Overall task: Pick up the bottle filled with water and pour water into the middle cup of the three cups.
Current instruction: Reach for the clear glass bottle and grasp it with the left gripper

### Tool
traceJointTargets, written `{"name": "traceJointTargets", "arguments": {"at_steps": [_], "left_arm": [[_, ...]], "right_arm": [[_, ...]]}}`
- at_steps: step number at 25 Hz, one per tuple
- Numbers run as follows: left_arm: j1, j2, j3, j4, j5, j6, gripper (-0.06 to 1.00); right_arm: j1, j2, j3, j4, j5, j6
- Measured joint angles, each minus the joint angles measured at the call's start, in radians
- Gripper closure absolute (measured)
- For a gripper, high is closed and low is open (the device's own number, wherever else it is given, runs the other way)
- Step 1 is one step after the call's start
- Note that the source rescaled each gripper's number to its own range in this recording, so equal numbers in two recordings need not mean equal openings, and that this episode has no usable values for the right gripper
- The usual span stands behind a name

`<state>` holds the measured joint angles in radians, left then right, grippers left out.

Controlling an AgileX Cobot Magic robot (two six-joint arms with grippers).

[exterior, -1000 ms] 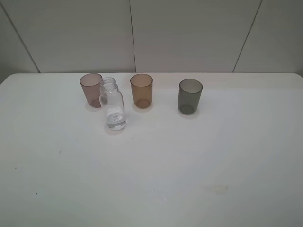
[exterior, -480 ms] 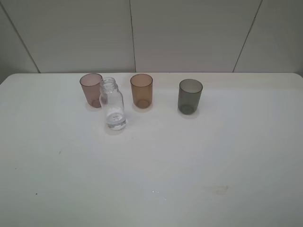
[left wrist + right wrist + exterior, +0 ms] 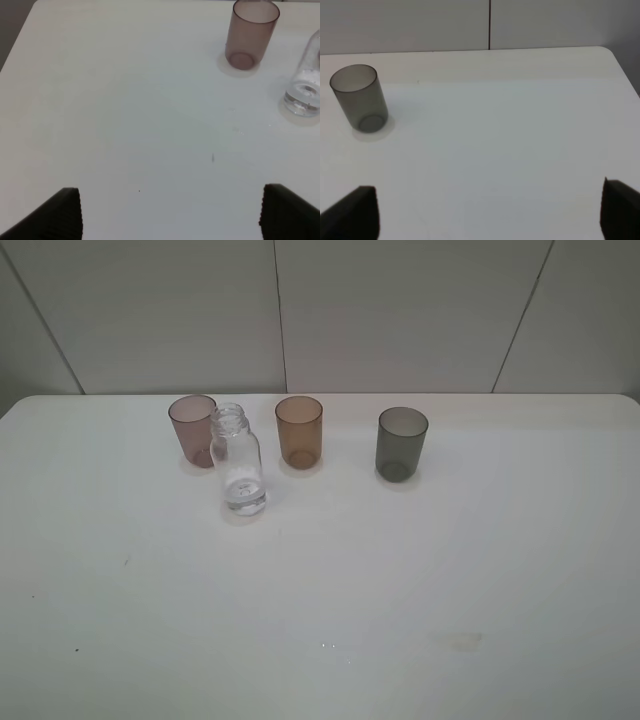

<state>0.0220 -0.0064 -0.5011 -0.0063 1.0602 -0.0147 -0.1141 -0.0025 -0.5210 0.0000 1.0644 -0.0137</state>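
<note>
Three cups stand in a row at the back of the white table [image 3: 320, 600]: a pinkish-mauve cup [image 3: 192, 430], the amber-brown middle cup [image 3: 299, 432] and a dark smoky-grey cup [image 3: 401, 443]. The clear capless bottle [image 3: 238, 459] stands upright just in front of and right of the mauve cup, with a little water at its bottom. The left wrist view shows the mauve cup [image 3: 249, 33], part of the bottle [image 3: 304, 87] and my open left gripper [image 3: 170, 212], far from both. The right wrist view shows the grey cup [image 3: 360, 99] and my open, empty right gripper [image 3: 490, 210]. No arm shows in the exterior view.
A grey panelled wall [image 3: 320, 310] runs behind the table's back edge. Small dark specks [image 3: 126, 562] and a faint stain [image 3: 460, 641] mark the tabletop near the front.
</note>
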Motion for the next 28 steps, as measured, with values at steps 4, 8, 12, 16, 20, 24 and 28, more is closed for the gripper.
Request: {"name": "traceJointTargets", "arguments": {"at_steps": [4, 8, 12, 16, 20, 24, 28], "left_arm": [[-0.004, 0.004, -0.004, -0.001, -0.001, 0.0, 0.28], [-0.032, 0.084, -0.023, -0.044, -0.083, 0.015, 0.28], [-0.04, 0.264, -0.026, -0.22, -0.219, 0.152, 0.28], [-0.058, 0.457, -0.026, -0.328, -0.377, 0.298, 0.28], [-0.135, 0.604, -0.016, -0.339, -0.515, 0.33, 0.28], [-0.219, 0.72, 0.041, -0.343, -0.604, 0.335, 0.28], [-0.293, 0.768, 0.124, -0.343, -0.762, 0.32, 0.28]], "right_arm": [[0.0, 0.0, 0.0, 0.0, 0.0, 0.0], [0.0, 0.0, 0.0, 0.0, 0.0, 0.0], [0.0, 0.0, 0.0, 0.0, 0.0, 0.0], [0.0, 0.0, 0.0, 0.0, 0.0, 0.0], [0.0, 0.0, 0.0, 0.0, 0.0, 0.0], [0.0, 0.0, 0.0, 0.0, 0.0, 0.0], [0.0, 0.0, 0.0, 0.0, 0.0, 0.0]]}}
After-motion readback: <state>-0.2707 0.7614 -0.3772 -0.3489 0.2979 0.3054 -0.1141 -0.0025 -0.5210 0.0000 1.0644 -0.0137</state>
